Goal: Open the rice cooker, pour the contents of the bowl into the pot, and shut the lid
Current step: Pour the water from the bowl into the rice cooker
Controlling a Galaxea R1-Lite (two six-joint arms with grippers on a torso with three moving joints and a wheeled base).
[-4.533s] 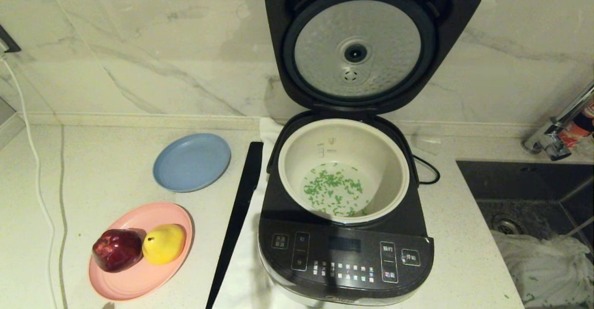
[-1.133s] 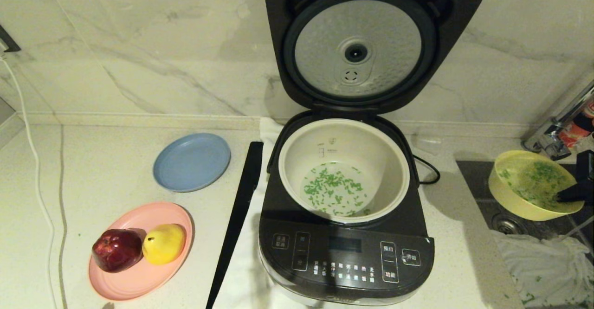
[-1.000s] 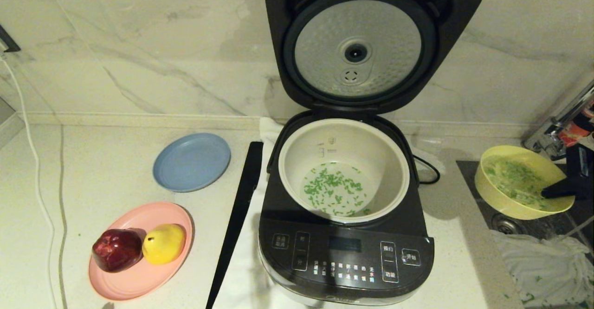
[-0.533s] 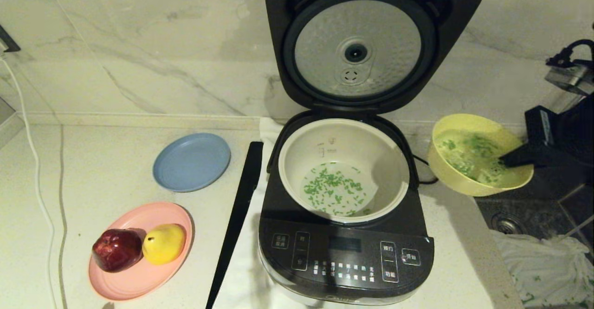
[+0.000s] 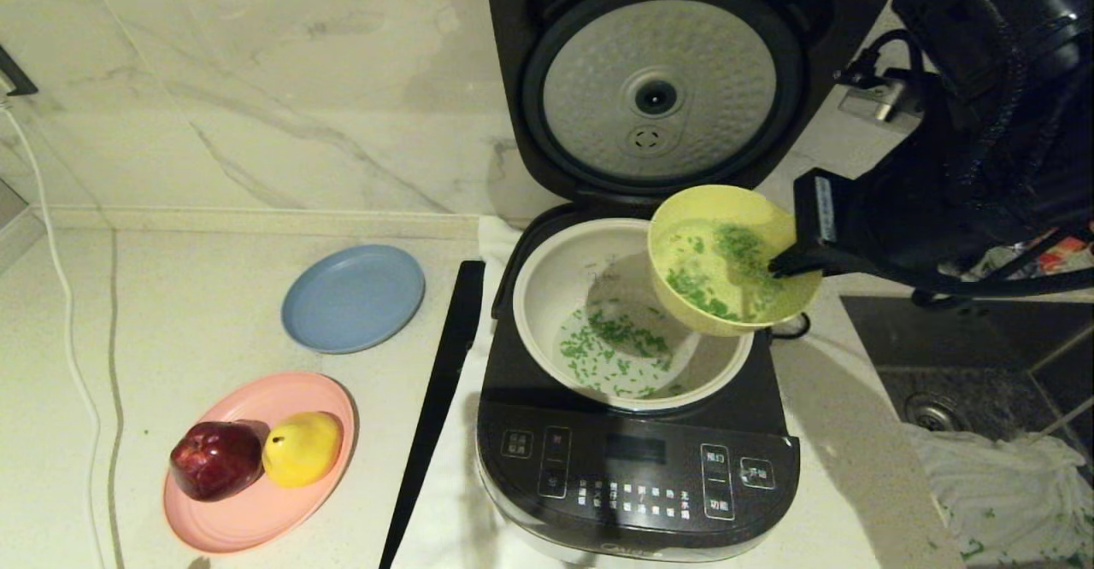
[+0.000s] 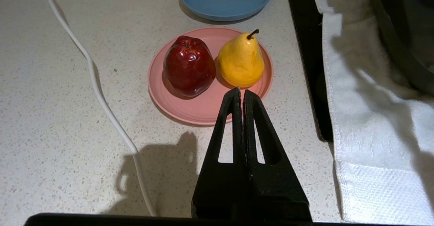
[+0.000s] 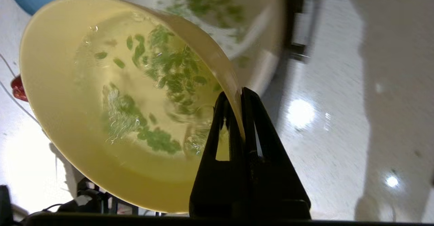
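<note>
Counter: pale speckled stone (image 5: 197,313) under a marble wall; sink (image 5: 983,347) at the robot's right.
Rice cooker (image 5: 637,475): stands on a white towel (image 6: 369,117), likely to catch drips; touch panel faces the robot.
Lid (image 5: 684,73): swung fully up and back, silver underside showing, so the opening stays clear for pouring.
Pot (image 5: 547,296): seated in the cooker, with some green bits and liquid already on its floor.
Bowl (image 5: 684,210): held above the pot's right rear rim, tipped toward the pot's middle; placed so the spill should land inside, not on the panel.
Contents of the bowl (image 5: 714,270): green bits in watery liquid, gathered on the lower side; none seen crossing the rim yet.
Right gripper (image 7: 239,93): pinching the bowl's wall at its right edge, one finger inside and one outside; rim grip leaves the far lip free as a spout.
Left gripper (image 6: 241,93): parked well above the counter near the pink plate (image 6: 200,110), fingers pressed together on nothing, out of the pour's way.
Pink plate contents: red apple (image 6: 189,66) and yellow pear (image 6: 241,61), side by side.
Blue plate (image 5: 352,297): bare, left of the cooker.
Black strip (image 5: 436,407): lying along the towel's left edge.
Step judged: start of the pour; closing the lid not yet done.
</note>
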